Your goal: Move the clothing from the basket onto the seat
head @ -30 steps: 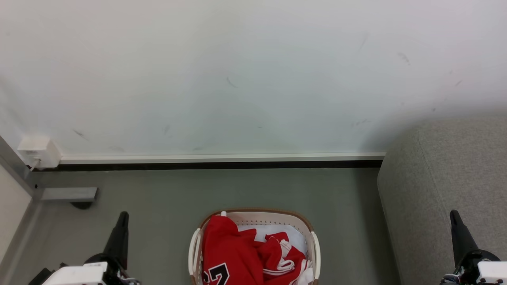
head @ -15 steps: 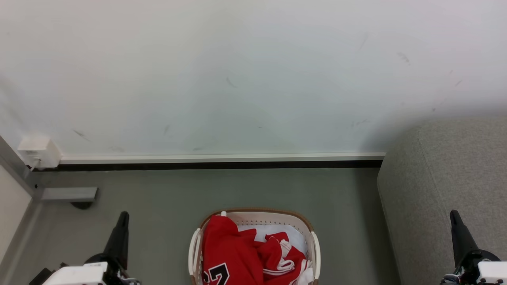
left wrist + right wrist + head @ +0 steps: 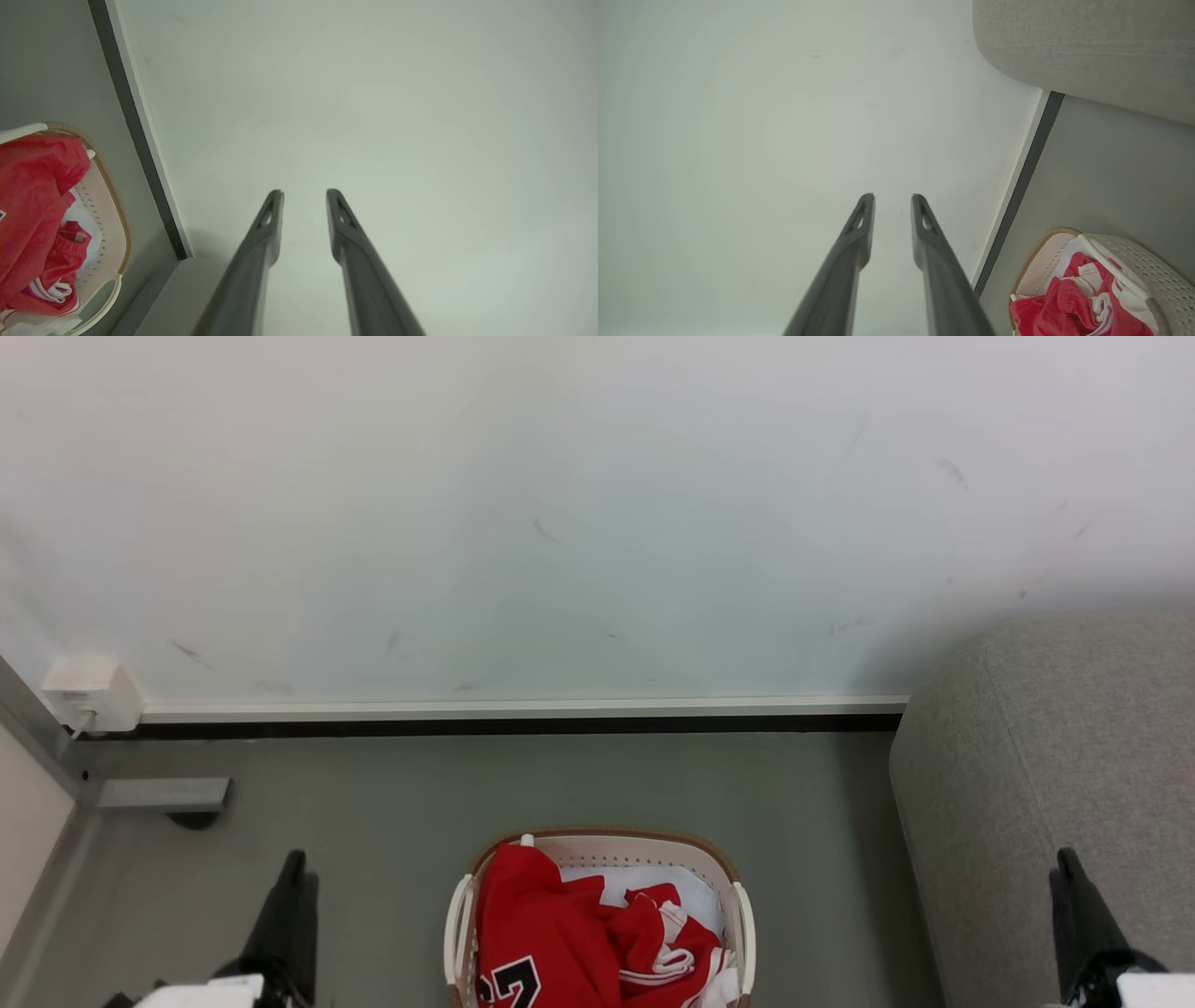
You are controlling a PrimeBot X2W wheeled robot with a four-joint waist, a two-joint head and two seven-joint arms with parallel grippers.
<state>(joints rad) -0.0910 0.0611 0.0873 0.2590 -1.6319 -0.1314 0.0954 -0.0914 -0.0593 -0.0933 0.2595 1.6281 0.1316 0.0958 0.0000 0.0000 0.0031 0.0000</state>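
Observation:
The clothing (image 3: 551,933), red with white stripes and a black number, lies heaped in the cream basket (image 3: 607,833) at the bottom centre of the head view. The grey seat (image 3: 1055,737) stands to the right of the basket. My left gripper (image 3: 301,863) hangs to the left of the basket, over the floor. My right gripper (image 3: 1064,861) is in front of the seat. Both are open by a narrow gap with nothing between the fingers. The left wrist view has the left gripper (image 3: 303,193) pointing at the wall, with the clothing (image 3: 32,196) at its left. The right gripper (image 3: 892,198) also faces the wall.
A white wall with a dark baseboard (image 3: 513,726) runs behind the grey floor (image 3: 373,803). A white box with a cable (image 3: 89,695) and a grey bracket (image 3: 163,793) sit at the far left. A white liner cloth (image 3: 691,887) lies under the clothing.
Both grippers have parted their fingers slightly from shut and sit a little lower in the head view. The basket and the clothing have not moved.

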